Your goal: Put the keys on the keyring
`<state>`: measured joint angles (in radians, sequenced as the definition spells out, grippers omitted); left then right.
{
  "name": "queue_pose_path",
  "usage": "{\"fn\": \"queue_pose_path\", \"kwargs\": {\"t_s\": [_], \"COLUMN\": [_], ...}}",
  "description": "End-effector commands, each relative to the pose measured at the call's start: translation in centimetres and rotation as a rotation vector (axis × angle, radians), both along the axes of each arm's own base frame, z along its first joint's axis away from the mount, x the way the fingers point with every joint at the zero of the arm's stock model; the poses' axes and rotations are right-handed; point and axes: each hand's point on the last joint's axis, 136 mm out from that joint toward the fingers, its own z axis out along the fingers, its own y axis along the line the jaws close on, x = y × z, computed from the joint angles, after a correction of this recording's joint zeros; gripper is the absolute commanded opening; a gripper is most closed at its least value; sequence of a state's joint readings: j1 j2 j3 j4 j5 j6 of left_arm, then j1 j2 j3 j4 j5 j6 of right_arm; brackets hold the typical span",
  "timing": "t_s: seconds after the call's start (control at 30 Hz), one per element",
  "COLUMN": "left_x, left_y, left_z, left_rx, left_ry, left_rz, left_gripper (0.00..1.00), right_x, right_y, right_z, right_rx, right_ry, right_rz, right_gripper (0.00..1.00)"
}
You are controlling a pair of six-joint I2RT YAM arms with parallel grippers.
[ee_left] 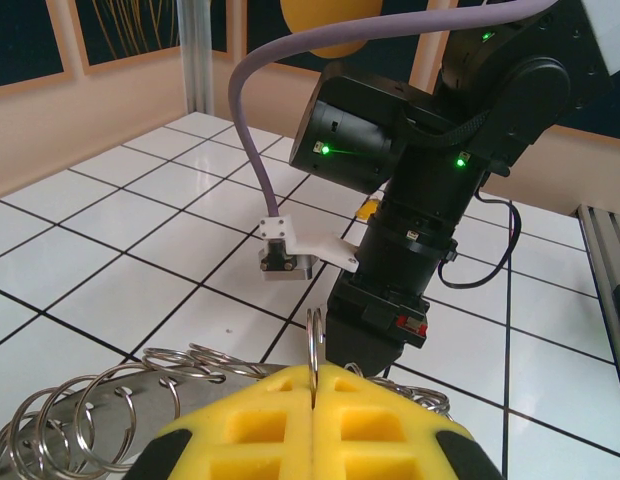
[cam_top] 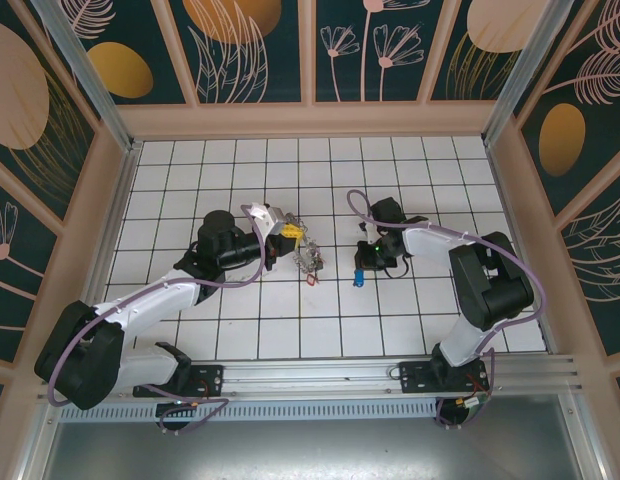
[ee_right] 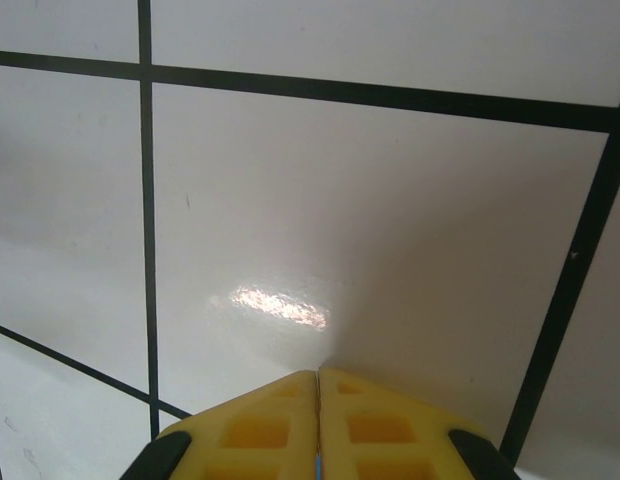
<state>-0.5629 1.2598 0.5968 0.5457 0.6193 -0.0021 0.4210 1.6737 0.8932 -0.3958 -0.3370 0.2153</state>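
Note:
My left gripper [cam_top: 293, 233] [ee_left: 315, 372] is shut on the keyring [ee_left: 314, 340]. The thin metal ring stands edge-on between the yellow pads [ee_left: 260, 420]. Several smaller silvery rings [ee_left: 90, 410] fan out on both sides below it. From above, the ring's bundle of keys [cam_top: 310, 258] hangs just past the left gripper, with a red tag [cam_top: 312, 281] lying on the tiles beneath. My right gripper [cam_top: 362, 268] [ee_right: 318, 375] points down at the floor, a tile to the right of the bundle. It is shut on a blue-tagged key [cam_top: 358, 279], seen as a blue sliver [ee_right: 317, 465] between its pads.
The right arm's black wrist [ee_left: 410, 250] stands close in front of the left gripper. White tiled floor [cam_top: 290, 330] stretches around both arms. Wooden walls [cam_top: 310, 120] frame the back and sides.

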Motion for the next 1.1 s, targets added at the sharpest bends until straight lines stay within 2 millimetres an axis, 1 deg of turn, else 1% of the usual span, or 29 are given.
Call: {"fn": "queue_pose_path", "kwargs": {"t_s": [0.0, 0.17, 0.27, 0.37, 0.5, 0.63, 0.8, 0.93, 1.07], "left_x": [0.0, 0.0, 0.0, -0.1, -0.1, -0.3, -0.4, -0.5, -0.8], "left_y": [-0.2, -0.2, -0.2, -0.2, -0.2, -0.2, -0.4, -0.7, -1.0], "left_z": [3.0, 3.0, 3.0, 2.9, 2.8, 3.0, 3.3, 3.6, 3.9], "left_rx": [-0.057, -0.057, -0.056, -0.056, -0.056, -0.065, -0.079, -0.088, -0.094], "left_ry": [-0.074, -0.076, -0.077, -0.075, -0.07, -0.076, -0.078, -0.078, -0.079], "left_rz": [-0.015, -0.014, -0.014, -0.018, -0.018, -0.027, -0.04, -0.063, -0.091], "left_gripper": [0.0, 0.0, 0.0, 0.0, 0.0, 0.0, 0.0, 0.0, 0.0], "right_x": [0.2, 0.5, 1.0, 1.4, 1.4, 0.3, -1.3, -2.3, -4.2], "right_y": [0.1, 0.1, 0.4, 1.1, 1.7, 2.1, 1.7, 1.3, 1.6], "right_z": [0.7, 1.3, 2.7, 5.2, 9.5, 13.9, 17.7, 20.2, 22.3], "right_rx": [-0.008, -0.009, 0.021, 0.084, 0.18, 0.282, 0.327, 0.347, 0.388], "right_ry": [-0.027, -0.051, -0.118, -0.224, -0.427, -0.644, -0.856, -1.013, -1.174], "right_rz": [-0.001, 0.001, 0.011, 0.032, 0.075, 0.143, 0.211, 0.237, 0.314], "right_gripper": [0.06, 0.03, 0.0, 0.0, 0.0, 0.0, 0.0, 0.0, 0.0]}}
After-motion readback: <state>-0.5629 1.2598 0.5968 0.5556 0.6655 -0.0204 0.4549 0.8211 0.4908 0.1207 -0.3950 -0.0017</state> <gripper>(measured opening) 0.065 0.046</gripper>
